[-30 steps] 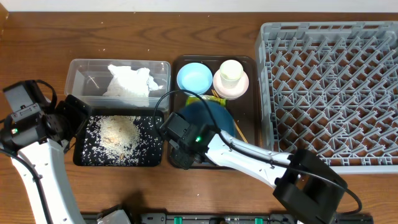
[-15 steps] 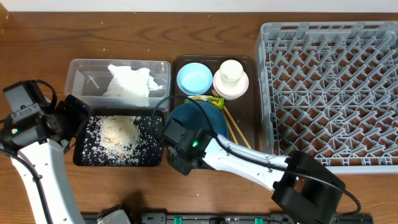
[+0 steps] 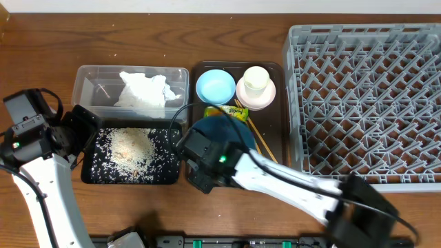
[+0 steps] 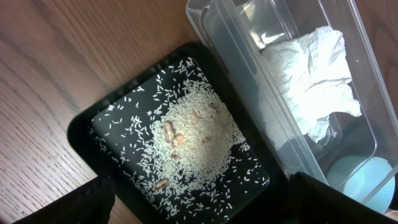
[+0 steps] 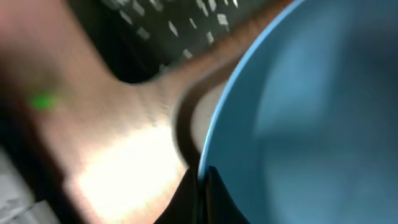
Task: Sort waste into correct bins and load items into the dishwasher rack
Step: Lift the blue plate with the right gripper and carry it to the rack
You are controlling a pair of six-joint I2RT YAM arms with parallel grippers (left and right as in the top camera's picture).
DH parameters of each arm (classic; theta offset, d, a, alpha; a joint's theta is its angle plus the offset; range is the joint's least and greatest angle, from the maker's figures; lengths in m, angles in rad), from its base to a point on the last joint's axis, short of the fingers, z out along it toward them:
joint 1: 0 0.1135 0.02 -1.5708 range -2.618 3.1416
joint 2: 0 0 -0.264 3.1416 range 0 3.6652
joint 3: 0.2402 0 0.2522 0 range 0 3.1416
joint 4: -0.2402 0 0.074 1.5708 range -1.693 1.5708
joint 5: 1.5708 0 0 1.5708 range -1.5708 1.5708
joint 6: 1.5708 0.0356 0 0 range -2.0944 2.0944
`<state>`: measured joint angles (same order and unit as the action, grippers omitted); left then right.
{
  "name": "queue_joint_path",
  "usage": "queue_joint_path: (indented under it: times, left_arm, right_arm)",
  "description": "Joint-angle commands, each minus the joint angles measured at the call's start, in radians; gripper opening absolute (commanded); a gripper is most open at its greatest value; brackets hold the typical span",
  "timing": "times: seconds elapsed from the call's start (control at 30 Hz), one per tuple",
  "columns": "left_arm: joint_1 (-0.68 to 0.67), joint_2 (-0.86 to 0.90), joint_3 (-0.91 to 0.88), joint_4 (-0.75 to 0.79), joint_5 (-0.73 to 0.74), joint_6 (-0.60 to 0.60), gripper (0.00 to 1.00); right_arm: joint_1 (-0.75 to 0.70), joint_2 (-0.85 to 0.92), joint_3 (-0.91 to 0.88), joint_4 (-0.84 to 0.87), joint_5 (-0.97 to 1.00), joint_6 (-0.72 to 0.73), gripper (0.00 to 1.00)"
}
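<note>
Rim of the dark-blue plate (image 5: 298, 124) sits clenched in the right end effector (image 5: 202, 186), lower centre of the overhead frame, over the brown tray (image 3: 276, 124). At left, the left end effector (image 4: 205, 202) hangs released by the left edge of the black tray (image 4: 81, 127).

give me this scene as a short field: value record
left gripper: open, at the left end of the black tray
right gripper: shut on the rim of the dark plate
clear tub: holds the napkin
black tray: holds the rice
brown tray: light-blue bowl, cup inside white bowl, wrapper, chopsticks, dark plate
rack: no dishes in it
</note>
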<state>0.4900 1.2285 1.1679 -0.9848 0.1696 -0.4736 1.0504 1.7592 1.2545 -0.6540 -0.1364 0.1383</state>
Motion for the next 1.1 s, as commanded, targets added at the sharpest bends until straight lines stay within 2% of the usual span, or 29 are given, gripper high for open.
queue_joint_path:
  times: [0.0,0.23,0.4,0.53,0.67,0.8,0.97,1.07]
  left_arm:
    - [0.005,0.000,0.018,-0.002,-0.006,0.005,0.92]
    - [0.004,0.000,0.018,-0.002,-0.006,0.006,0.92]
    - [0.004,0.000,0.018,-0.002,-0.006,0.005,0.92]
    - [0.004,0.000,0.018,-0.002,-0.006,0.005,0.92]
    - [0.004,0.000,0.018,-0.002,-0.006,0.005,0.92]
    - [0.004,0.000,0.018,-0.002,-0.006,0.005,0.92]
    - [0.004,0.000,0.018,-0.002,-0.006,0.005,0.92]
    - [0.004,0.000,0.018,-0.002,-0.006,0.005,0.92]
  right_arm:
    - [-0.003,-0.167,0.014,0.002,-0.054,0.025,0.01]
    - [-0.173,-0.482,0.014,-0.081,-0.052,0.022,0.01]
    - [-0.422,-0.645,0.014,-0.158,-0.084,-0.020,0.01]
    - [-0.665,-0.718,0.014,-0.197,-0.228,-0.091,0.01]
    - [-0.951,-0.726,0.014,-0.215,-0.478,-0.172,0.01]
    - [-1.206,-0.671,0.013,-0.212,-0.825,-0.252,0.01]
    - [-1.427,-0.538,0.013,-0.167,-1.241,-0.321,0.01]
    - [-1.493,-0.442,0.013,-0.100,-1.423,-0.333,0.01]
